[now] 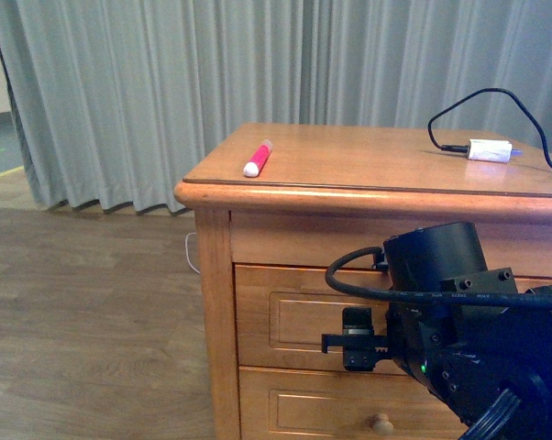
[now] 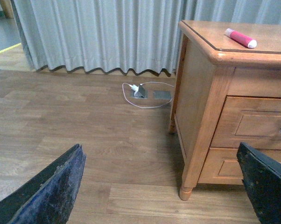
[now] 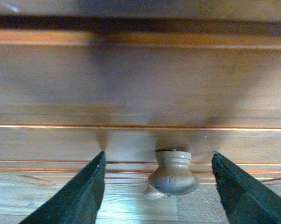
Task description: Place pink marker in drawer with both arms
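While the pink marker (image 1: 258, 158) lies on the cabinet (image 1: 212, 302) top near its front left corner, drawer (image 1: 258, 316) shut, right gripper (image 3: 158, 157) at the drawer front — fingers spread either side of the knob (image 3: 173, 176), clear of it — left gripper (image 2: 160, 147) splayed, empty, beside the cabinet

Soft, even light fills the room, with a pale sheen on the cabinet top (image 1: 368, 160). Up close, the drawer (image 3: 131, 142) front is blurry and shadowed.

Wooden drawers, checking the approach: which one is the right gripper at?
The upper honey-coloured wooden drawer, under the cabinet top: the open right gripper straddles its round knob. The lower drawer's knob stands free.
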`<move>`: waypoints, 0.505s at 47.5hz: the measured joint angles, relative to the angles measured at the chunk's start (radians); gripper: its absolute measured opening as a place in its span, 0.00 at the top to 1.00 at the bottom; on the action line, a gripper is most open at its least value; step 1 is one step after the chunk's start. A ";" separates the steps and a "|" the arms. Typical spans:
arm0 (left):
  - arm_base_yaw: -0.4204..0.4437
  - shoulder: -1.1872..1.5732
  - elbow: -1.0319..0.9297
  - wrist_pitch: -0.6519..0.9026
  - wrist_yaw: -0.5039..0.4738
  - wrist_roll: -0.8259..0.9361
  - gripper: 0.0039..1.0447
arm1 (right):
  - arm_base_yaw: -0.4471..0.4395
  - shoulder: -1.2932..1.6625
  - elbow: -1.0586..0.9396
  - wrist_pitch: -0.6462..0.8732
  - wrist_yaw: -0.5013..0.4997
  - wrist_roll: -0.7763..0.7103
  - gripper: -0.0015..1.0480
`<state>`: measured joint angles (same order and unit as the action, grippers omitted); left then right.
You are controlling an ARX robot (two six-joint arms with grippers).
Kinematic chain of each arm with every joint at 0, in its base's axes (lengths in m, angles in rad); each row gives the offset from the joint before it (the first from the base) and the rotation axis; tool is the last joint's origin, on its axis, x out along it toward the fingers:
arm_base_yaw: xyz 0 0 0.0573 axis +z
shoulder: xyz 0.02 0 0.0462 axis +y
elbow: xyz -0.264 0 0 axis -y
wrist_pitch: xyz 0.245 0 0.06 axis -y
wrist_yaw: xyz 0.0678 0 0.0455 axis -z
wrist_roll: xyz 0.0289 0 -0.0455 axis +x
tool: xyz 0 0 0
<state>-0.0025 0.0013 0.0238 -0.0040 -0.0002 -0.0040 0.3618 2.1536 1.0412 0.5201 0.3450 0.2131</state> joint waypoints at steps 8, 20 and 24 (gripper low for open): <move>0.000 0.000 0.000 0.000 0.000 0.000 0.06 | -0.006 0.000 0.003 -0.015 -0.007 -0.002 0.64; 0.000 0.000 0.000 0.000 0.000 0.000 0.06 | -0.011 -0.005 0.009 -0.066 -0.021 -0.018 0.78; 0.000 0.000 0.000 0.000 0.000 0.000 0.06 | -0.013 -0.016 0.009 -0.097 -0.036 -0.026 0.78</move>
<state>-0.0025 0.0013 0.0238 -0.0040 0.0002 -0.0040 0.3485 2.1376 1.0504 0.4236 0.3092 0.1871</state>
